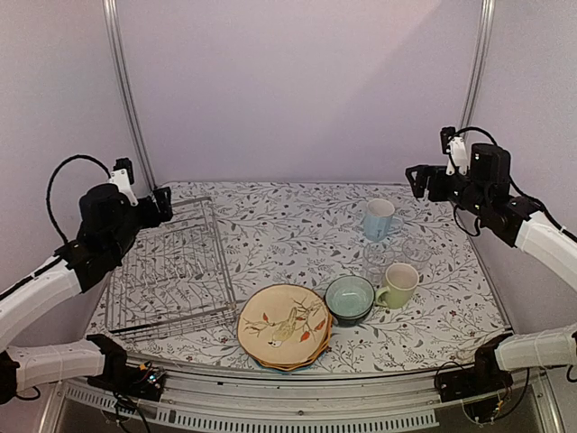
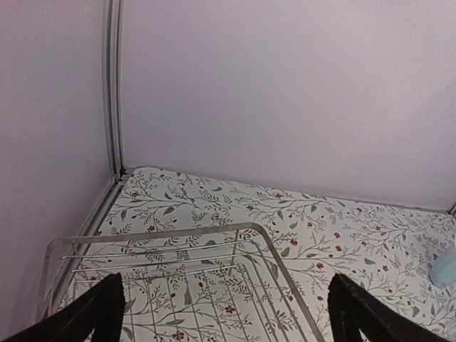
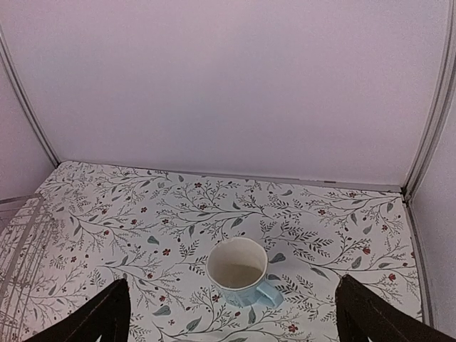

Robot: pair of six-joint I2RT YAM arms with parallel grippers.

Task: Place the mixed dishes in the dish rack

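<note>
The silver wire dish rack lies empty on the left of the table. A stack of scalloped plates, a tan bird-patterned one on top, sits at the front middle. To its right are a teal bowl and a pale yellow-green mug. A clear glass stands behind them, and a light blue mug farther back. My left gripper hangs open above the rack's far corner. My right gripper is open, raised at the far right, with the light blue mug below it.
Pale walls with metal corner posts close in the back and sides. The floral tablecloth covers the table. The rack's edge shows at the left of the right wrist view. Both arm bases sit at the near edge.
</note>
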